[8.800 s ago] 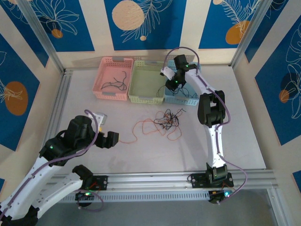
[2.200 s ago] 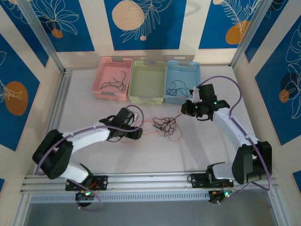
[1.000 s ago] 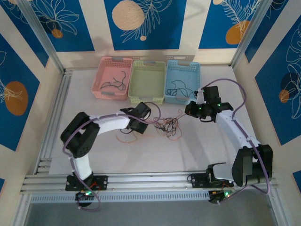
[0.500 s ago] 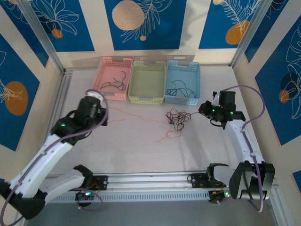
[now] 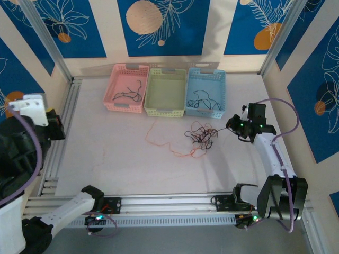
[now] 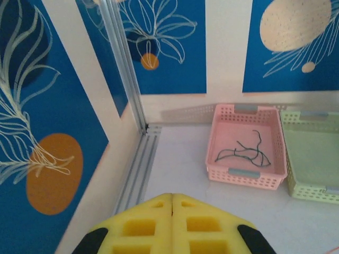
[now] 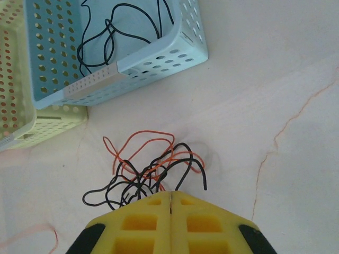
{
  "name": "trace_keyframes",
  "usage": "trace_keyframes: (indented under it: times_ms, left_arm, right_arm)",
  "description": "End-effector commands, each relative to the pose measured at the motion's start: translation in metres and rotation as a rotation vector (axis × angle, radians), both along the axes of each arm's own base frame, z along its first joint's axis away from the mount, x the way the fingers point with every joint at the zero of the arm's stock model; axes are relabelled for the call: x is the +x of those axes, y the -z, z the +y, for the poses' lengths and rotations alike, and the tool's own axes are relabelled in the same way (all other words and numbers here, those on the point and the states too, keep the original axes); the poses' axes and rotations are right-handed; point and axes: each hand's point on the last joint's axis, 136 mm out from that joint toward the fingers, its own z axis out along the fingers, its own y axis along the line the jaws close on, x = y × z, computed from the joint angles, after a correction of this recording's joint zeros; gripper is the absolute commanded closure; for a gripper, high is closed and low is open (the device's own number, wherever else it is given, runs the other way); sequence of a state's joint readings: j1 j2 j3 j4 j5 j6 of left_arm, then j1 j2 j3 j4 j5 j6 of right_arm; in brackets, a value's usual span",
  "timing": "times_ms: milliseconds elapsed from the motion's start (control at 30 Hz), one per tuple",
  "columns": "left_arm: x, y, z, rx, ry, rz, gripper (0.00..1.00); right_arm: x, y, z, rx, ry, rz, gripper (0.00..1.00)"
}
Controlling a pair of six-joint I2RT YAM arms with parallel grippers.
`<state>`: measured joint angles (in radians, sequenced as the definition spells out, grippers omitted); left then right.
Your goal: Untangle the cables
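Note:
The cables lie as a tangle (image 5: 200,135) of black and orange-red wires right of the table's middle. One orange cable (image 5: 159,142) trails from it to the left and lies loose on the table. My right gripper (image 5: 233,126) sits just right of the tangle, shut on a black strand that runs in to it. In the right wrist view the tangle (image 7: 151,166) passes under the closed yellow fingertips (image 7: 172,197). My left gripper (image 6: 172,197) is shut with nothing seen in it, raised high at the far left (image 5: 55,127).
Three baskets stand in a row at the back: pink (image 5: 125,108) holding a dark cable (image 5: 130,91), green (image 5: 164,111), and blue (image 5: 203,112) holding a black cable (image 5: 204,100). An aluminium rail (image 5: 66,114) runs along the table's left side.
The left arm has swung up and back to the far left, close to the camera. The orange cable now lies slack on the table. The right gripper has moved from the blue basket to the tangle.

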<state>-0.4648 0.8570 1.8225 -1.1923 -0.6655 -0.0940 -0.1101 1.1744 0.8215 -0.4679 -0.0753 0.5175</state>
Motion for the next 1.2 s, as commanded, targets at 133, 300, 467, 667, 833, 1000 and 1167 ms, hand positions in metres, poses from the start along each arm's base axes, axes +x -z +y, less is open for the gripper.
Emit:
trace_keyframes:
  times_ms: [133,300,467,667,833,1000,1167]
  left_arm:
    - [0.049,0.038,-0.102,-0.113,0.407,0.187,1.0]
    - [0.076,0.132,-0.217,-0.365,0.776,0.419,0.62]
    - [0.062,0.246,-0.301,-0.258,0.923,0.672,0.45]
    - [0.071,0.351,-0.3,-0.124,0.692,0.911,0.39]
    - [0.071,0.386,-0.303,-0.237,0.599,0.934,0.24]
    - [0.076,0.415,-0.313,-0.249,0.537,0.985,0.28]
    - [0.082,0.441,-0.318,-0.236,0.505,1.017,0.36]
  right_arm:
    - [-0.001,0.005,0.009,0.048,-0.022,-0.003,1.0]
    - [-0.002,0.004,0.017,0.054,-0.056,-0.001,1.0]
    - [-0.002,0.004,0.02,0.06,-0.068,0.0,1.0]
    - [-0.002,0.006,0.024,0.07,-0.082,0.007,1.0]
    - [-0.001,0.008,0.026,0.074,-0.087,0.009,1.0]
    - [0.0,0.007,0.026,0.078,-0.089,0.009,1.0]
    - [-0.001,0.008,0.027,0.083,-0.094,0.011,1.0]
